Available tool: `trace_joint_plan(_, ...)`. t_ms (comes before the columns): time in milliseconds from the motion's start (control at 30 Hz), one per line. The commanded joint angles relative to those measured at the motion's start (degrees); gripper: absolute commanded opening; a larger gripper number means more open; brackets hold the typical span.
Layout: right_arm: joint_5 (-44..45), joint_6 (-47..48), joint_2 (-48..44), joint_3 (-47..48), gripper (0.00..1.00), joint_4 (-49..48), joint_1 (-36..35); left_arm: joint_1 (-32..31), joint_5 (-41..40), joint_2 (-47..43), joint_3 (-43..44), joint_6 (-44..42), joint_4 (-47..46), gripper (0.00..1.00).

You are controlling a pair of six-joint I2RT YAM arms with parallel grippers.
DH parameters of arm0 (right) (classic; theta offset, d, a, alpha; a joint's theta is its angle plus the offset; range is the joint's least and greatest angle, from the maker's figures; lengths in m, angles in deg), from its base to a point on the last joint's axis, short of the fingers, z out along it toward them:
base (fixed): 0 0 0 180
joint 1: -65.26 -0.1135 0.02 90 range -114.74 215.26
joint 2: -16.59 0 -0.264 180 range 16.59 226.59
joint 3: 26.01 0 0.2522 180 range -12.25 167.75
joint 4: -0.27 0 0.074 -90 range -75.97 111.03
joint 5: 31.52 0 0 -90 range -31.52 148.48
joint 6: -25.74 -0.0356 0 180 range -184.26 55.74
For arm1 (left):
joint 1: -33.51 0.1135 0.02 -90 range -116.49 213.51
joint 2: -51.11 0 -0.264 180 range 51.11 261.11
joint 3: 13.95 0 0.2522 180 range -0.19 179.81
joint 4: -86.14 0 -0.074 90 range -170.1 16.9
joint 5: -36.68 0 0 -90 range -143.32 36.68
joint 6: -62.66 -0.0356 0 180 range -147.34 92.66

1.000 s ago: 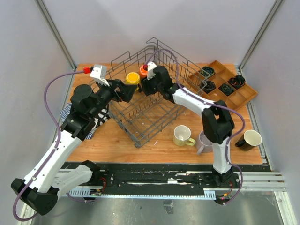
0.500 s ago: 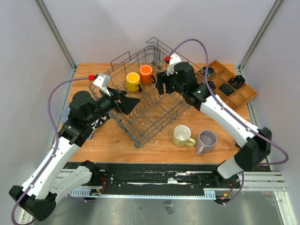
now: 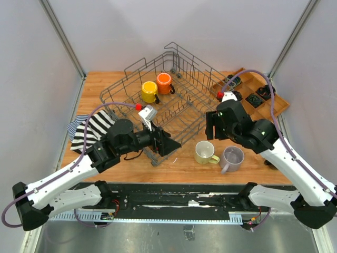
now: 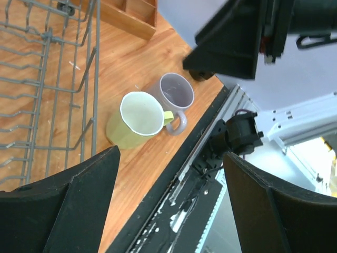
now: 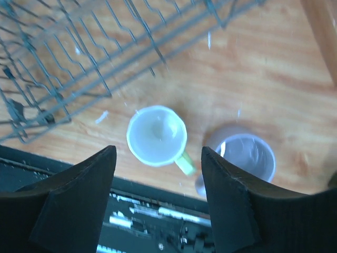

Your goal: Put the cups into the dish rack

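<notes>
Right pincer (image 3: 211, 127) back; two racked cups (image 3: 149, 91) (image 3: 164, 82)

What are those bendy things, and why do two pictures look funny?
They are two robot arms with two-finger grippers. One picture looks down from above; the other two come from cameras on the wrists, so the dark shapes are each gripper's own fingers. On the table: a wire dish rack holding an orange mug and a yellow mug, a cream mug and a lavender mug beside it, a striped cloth, a wooden tray. The left gripper and right gripper are open, holding nothing.
</notes>
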Motion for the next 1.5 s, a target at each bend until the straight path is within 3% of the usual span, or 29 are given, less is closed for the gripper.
trace_joint_plan(0,1.19,-7.61,-1.36,-1.49,0.67,13.48,-1.12,-4.43,-13.44,0.81,0.71,9.35,0.06,0.83)
trace_joint_plan(200,-4.17,-7.45,-1.2,-3.48,0.69,17.67,-1.1,-5.11,-22.03,2.39,4.49,17.42,2.3,0.84)
trace_joint_plan(367,-5.73,-3.36,-6.89,-12.18,0.69,8.49,-0.16,-5.13,-23.12,3.09,8.18,18.15,2.7,0.88)
trace_joint_plan(633,-15.84,4.49,-7.64,-18.27,0.68,2.54,10.78,-5.12,-18.6,3.37,7.62,21.21,2.45,0.95)
trace_joint_plan(1467,-27.28,17.49,7.16,-21.45,0.62,-10.15,18.91,-5.11,-19.91,-0.2,7.16,15.85,2.81,0.96)
